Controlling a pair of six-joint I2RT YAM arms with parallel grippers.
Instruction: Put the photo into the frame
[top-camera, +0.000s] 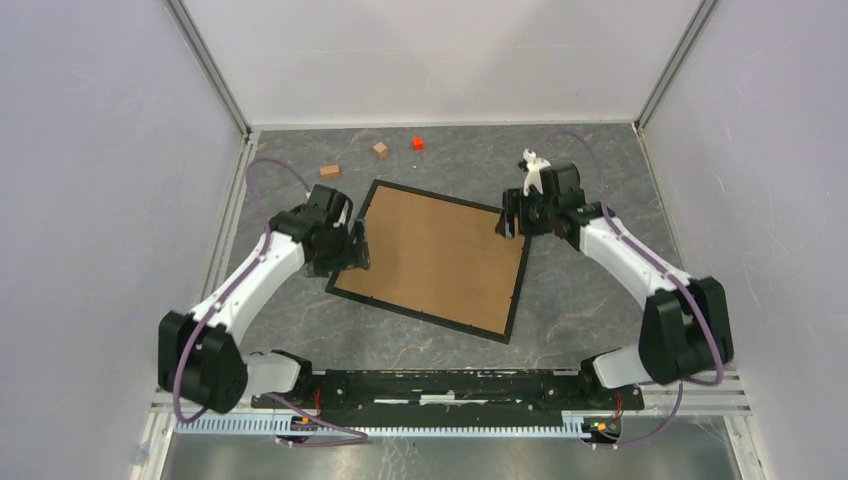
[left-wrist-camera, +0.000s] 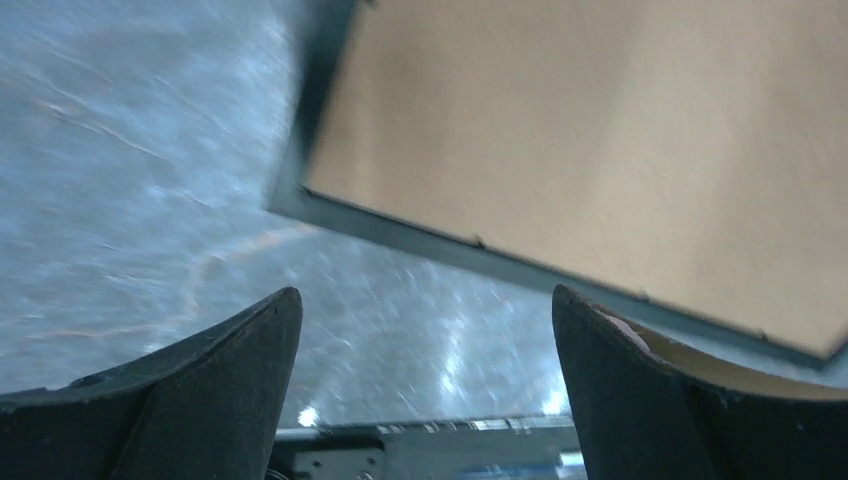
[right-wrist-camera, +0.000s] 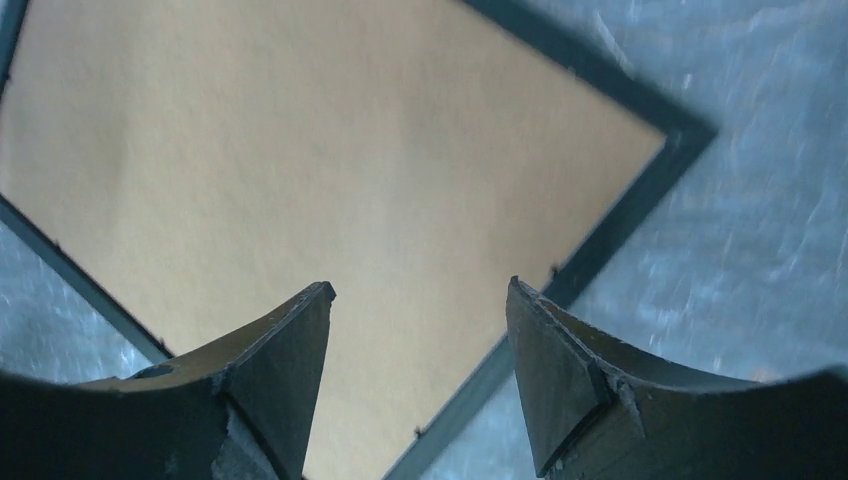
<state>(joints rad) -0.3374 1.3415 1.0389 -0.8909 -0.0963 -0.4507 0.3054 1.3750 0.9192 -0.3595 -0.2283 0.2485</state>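
Note:
The frame (top-camera: 418, 316) lies flat and skewed in the middle of the table, thin black edge around a brown backing board (top-camera: 435, 255) that faces up. The photo is hidden or out of view. My left gripper (top-camera: 352, 256) hovers at the frame's left corner, open wide, with only table between its fingers (left-wrist-camera: 250, 350); the frame's edge (left-wrist-camera: 400, 232) lies just beyond its tips. My right gripper (top-camera: 507, 222) is above the frame's right corner, open and holding nothing. In the right wrist view, the backing board (right-wrist-camera: 330, 150) and the black edge (right-wrist-camera: 620, 215) pass beneath the gripper (right-wrist-camera: 420, 290).
Two small wooden blocks (top-camera: 330, 171) (top-camera: 380, 149) and a red cube (top-camera: 417, 142) lie at the back of the table. A small white part (top-camera: 531, 160) sits on the right gripper. Walls enclose three sides; the arms' mounting rail (top-camera: 450, 385) runs along the near edge.

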